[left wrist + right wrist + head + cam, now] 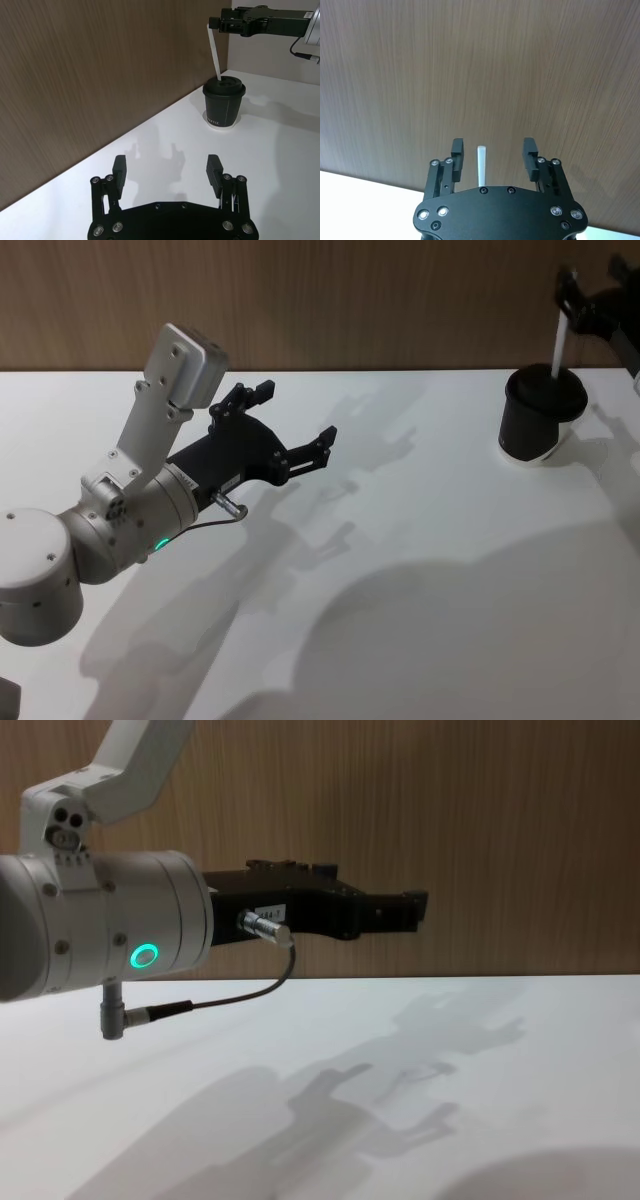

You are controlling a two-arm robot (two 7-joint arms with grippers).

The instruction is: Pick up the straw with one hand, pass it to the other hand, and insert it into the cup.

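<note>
Your white counter (pixel 400 540) runs back to a wood-panelled wall. Your left pincer (pixel 297 430) hovers over its left side, fingers spread wide and empty, well apart from the cup. The black lidded cup (pixel 540 415) stands far right. Above it, your right pincer (pixel 492 152) is open, the straw (pixel 558 345) standing between its fingers, touching neither, its lower end in the lid.

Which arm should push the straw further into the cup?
The right. Its gripper sits open around the straw above the cup; the left gripper hangs open far away.
</note>
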